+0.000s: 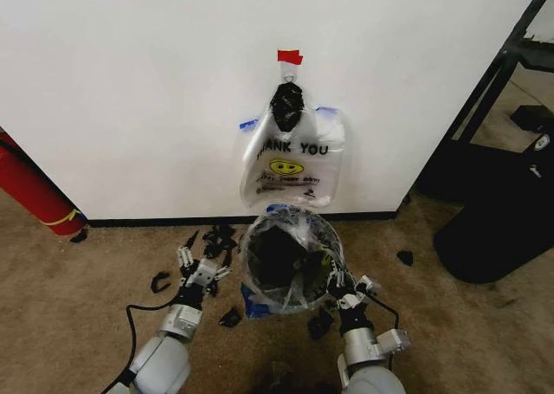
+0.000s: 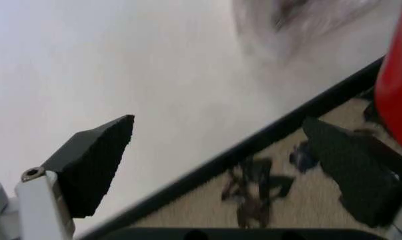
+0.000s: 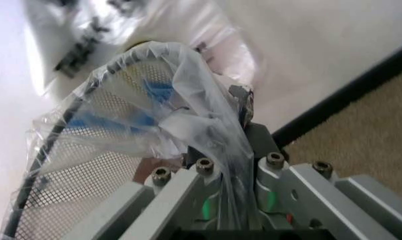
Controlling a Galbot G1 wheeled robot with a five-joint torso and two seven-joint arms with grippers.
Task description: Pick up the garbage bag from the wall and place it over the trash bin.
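The garbage bag [image 1: 299, 227], thin clear film with blue handles, lies draped over the rim of the round mesh trash bin [image 1: 260, 273] on the carpet just below the wall [image 1: 138, 82]. In the right wrist view the bag [image 3: 187, 85] covers the bin's wire mesh [image 3: 74, 170] and runs down between the fingers. My right gripper [image 1: 339, 281] is at the bin's right rim, shut on the film [image 3: 235, 150]. My left gripper [image 1: 201, 261] hovers left of the bin, open and holding nothing [image 2: 220, 165].
A bunch of like bags [image 1: 293, 160] hangs from a black knot under red tape [image 1: 290, 56]. A red cylinder [image 1: 35, 190] leans at the far left. A large black bulky object [image 1: 502, 216] sits at the right. Black scraps [image 1: 216, 236] litter the carpet.
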